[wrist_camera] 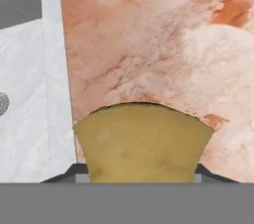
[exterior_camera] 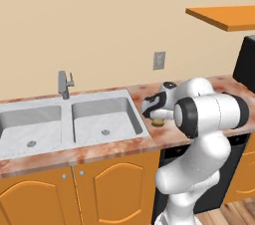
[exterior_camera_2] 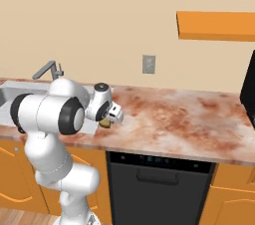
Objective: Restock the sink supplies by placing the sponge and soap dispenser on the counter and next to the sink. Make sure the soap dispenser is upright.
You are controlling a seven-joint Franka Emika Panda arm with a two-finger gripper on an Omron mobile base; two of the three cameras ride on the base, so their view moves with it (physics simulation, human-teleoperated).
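Two sink (exterior_camera: 74, 119) basins bare; sponge (wrist_camera: 143, 142) in tool (exterior_camera: 158, 119) over counter (exterior_camera_2: 189, 114).

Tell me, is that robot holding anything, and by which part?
Yes: the gripper holds the sponge just above the counter beside the sink; which part it grips is hidden.

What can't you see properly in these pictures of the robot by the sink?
- Sponge: in the hand view its near end is cut off at the bottom; in the left base view the hand covers most of it.
- Gripper: whether it actually touches the counter is hidden by the sponge.
- Sink: the right base view shows just a corner, behind the arm.
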